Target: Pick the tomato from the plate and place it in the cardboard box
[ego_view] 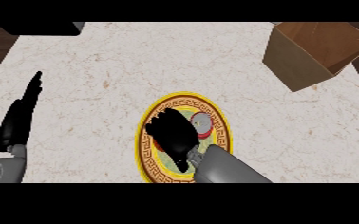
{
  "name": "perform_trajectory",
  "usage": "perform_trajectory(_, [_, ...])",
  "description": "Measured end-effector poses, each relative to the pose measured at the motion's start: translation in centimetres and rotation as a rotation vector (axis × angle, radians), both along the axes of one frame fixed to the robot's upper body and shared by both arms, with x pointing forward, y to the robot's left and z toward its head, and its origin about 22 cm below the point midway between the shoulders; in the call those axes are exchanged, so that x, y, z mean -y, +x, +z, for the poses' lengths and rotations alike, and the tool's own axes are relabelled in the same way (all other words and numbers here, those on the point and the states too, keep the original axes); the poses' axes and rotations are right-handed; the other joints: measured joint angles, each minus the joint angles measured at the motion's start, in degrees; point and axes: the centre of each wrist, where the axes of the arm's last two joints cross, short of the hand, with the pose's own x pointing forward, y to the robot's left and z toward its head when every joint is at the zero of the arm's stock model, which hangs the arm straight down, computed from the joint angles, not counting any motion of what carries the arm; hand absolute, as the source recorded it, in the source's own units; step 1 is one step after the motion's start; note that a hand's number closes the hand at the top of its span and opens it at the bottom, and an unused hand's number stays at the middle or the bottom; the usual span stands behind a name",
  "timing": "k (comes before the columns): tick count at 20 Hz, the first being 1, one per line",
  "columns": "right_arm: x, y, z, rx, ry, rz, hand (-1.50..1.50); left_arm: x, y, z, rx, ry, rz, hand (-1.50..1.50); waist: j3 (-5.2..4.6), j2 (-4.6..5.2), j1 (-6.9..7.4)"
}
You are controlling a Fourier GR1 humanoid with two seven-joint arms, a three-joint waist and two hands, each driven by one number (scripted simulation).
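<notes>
A round plate [219, 123] with a yellow patterned rim lies on the counter at lower centre. On it sits a red tomato [202, 126], mostly covered; a red sliver and a grey-looking top show at the right of my right hand [172, 134]. That hand hangs over the plate with its fingers pointing away and bent down beside the tomato. Whether they touch it is hidden. The open cardboard box [303, 59] stands tilted at the upper right, well apart from the plate. My left hand [21, 118] rests at the left edge, fingers straight and up.
The marble counter [105, 76] spreads between plate and box. A dark object [42, 28] sits at the upper left corner, and dark wood shows past the counter's edge there.
</notes>
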Motion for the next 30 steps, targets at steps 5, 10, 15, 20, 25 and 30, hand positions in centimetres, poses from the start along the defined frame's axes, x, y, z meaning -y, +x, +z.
perform_trajectory(5, [1.1, 1.1, -0.5, 0.099, 0.044, -0.030, 1.50, -0.2, -0.4, -0.3, 0.003, 0.000, 0.005, 0.00, -0.04, -0.22, -0.07])
perform_trajectory(10, [14.4, 5.2, -1.4, 0.044, 0.037, -0.368, 1.50, -1.8, -1.5, -0.5, -0.004, 0.003, 0.071, 0.00, 0.27, -0.13, -4.05])
perform_trajectory(15, [30.1, 6.6, 1.0, 0.046, 0.021, -0.677, 1.50, -2.6, -2.3, -0.7, -0.003, 0.000, 0.108, 0.00, 0.38, 0.10, -5.76])
perform_trajectory(20, [43.4, 4.7, 6.7, 0.156, 0.058, -0.837, 1.50, -2.4, -2.4, -0.5, 0.002, -0.002, 0.076, 0.00, 0.38, 0.24, -3.97])
perform_trajectory(25, [50.1, 2.5, 11.7, 0.336, 0.174, -0.819, 1.50, -1.2, -1.3, -0.2, 0.001, -0.002, 0.039, 0.00, 0.31, 0.33, -2.15])
perform_trajectory(30, [52.8, 1.7, 14.4, 0.411, 0.270, -0.740, 1.50, -0.3, -0.6, 0.1, 0.002, 0.001, 0.019, 0.00, 0.20, 0.31, -0.75])
